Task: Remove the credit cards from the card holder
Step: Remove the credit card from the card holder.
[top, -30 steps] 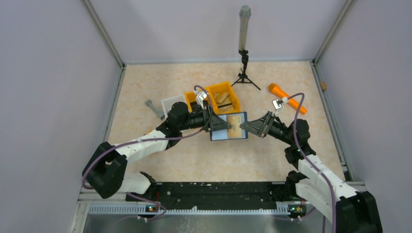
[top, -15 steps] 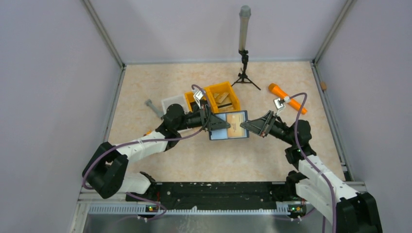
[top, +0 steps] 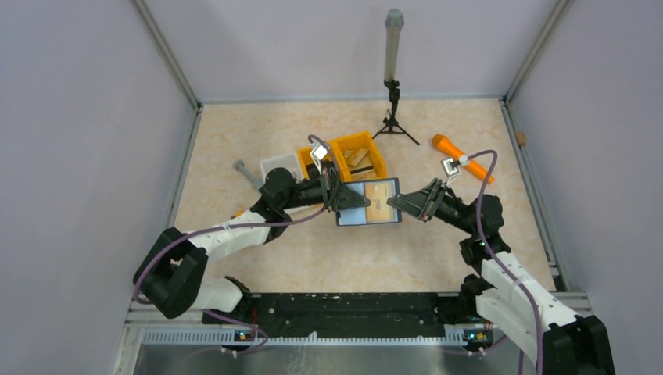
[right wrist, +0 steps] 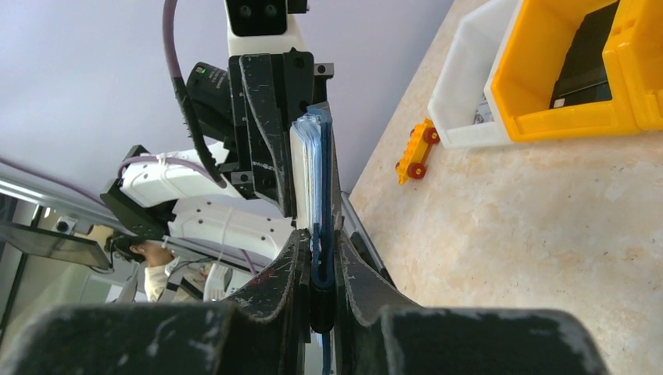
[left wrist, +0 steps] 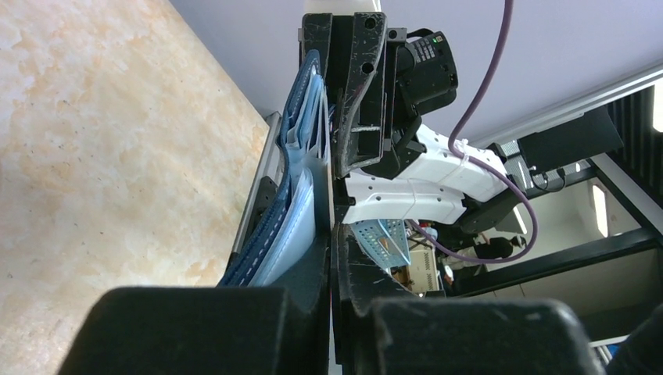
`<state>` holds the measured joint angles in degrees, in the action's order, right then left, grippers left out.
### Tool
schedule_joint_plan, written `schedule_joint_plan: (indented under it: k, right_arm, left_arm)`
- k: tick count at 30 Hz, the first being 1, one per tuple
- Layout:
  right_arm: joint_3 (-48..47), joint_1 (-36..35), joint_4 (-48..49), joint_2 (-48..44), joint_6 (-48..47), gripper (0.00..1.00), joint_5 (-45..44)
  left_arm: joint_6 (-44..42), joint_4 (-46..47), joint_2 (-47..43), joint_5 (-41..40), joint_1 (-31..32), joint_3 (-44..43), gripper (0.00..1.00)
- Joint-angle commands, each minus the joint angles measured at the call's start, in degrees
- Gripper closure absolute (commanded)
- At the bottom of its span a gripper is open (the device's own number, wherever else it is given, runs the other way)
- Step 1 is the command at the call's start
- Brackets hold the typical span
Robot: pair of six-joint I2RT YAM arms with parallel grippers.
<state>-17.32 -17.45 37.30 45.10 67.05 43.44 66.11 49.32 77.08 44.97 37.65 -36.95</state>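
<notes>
Since the earlier frame the left pincer has been closed at the left edge of the tan card in the card holder. The right edge of the holder is clamped by the right pincer. The holder is held open just in front of the yellow bin. The tan credit card should be pinched alone and slid out.

The beige marbled table carried a yellow bin, a white bin, a grey bolt, an orange tool and a tripod stand.
</notes>
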Motion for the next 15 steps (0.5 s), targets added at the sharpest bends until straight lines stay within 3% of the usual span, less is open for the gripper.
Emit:
schedule_joint_plan:
  k: [1,15]
  right_arm:
    - [-1.5,-0.4,-3.0,0.3,-2.4,1.00,0.8]
    - [-1.9,0.4,-1.7,0.7,-1.3,1.00,2.0]
  left_arm:
    - [-0.1,7.4,-4.2,1.8,0.5,-0.8,0.99]
    - [-0.9,4.4,-6.1,2.7,-1.0,1.0,0.98]
